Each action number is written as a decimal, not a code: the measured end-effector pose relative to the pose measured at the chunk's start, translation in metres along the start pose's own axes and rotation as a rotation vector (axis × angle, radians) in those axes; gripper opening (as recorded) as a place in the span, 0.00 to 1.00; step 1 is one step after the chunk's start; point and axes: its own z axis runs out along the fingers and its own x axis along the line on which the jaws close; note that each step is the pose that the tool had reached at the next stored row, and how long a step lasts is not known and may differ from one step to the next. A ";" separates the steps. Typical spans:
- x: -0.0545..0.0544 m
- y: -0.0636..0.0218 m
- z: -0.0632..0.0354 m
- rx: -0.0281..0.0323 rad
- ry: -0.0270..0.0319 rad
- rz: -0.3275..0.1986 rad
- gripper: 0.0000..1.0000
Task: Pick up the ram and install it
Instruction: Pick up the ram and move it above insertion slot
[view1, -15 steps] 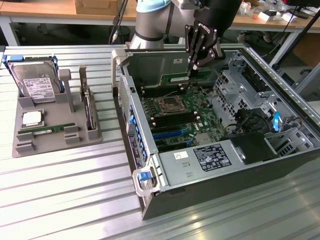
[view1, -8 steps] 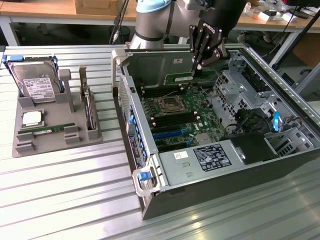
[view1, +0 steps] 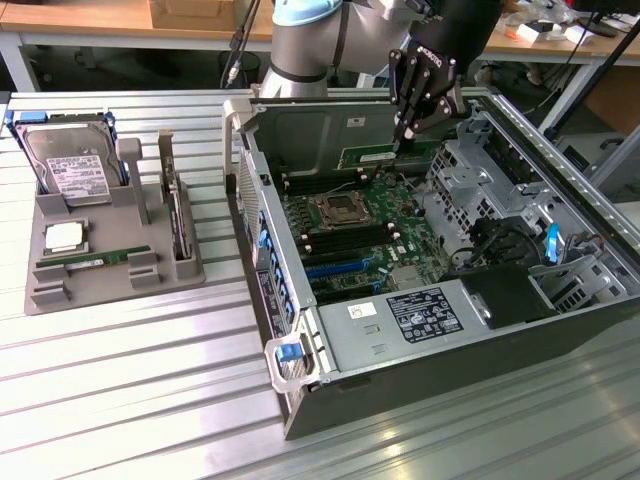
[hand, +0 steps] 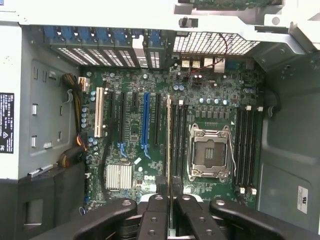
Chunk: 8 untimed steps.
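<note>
My gripper (view1: 408, 132) hangs over the open computer case (view1: 300, 400), near its far wall. It is shut on the ram (view1: 385, 156), a thin green stick with a small white label, held level below the fingertips. In the wrist view the ram (hand: 168, 140) appears edge-on as a thin line between the black fingers (hand: 152, 215). It hovers above the motherboard (hand: 135, 130), beside the black memory slots (hand: 179, 140) that flank the empty CPU socket (hand: 210, 152). I cannot tell whether it touches a slot.
A grey parts tray (view1: 60, 290) on the exterior view's left carries a hard drive (view1: 70, 165), a square silver CPU (view1: 63, 237), another green stick (view1: 95, 259) and an upright card (view1: 175, 215). The case's walls, drive cage (view1: 480, 170) and power supply (view1: 400, 320) surround the board.
</note>
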 end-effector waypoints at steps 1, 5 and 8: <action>0.000 -0.0020 -0.0001 -0.0001 0.0001 0.000 0.13; 0.000 -0.0071 -0.0003 0.0000 0.0000 0.000 0.13; 0.001 -0.0104 -0.0005 -0.0001 0.0001 0.000 0.13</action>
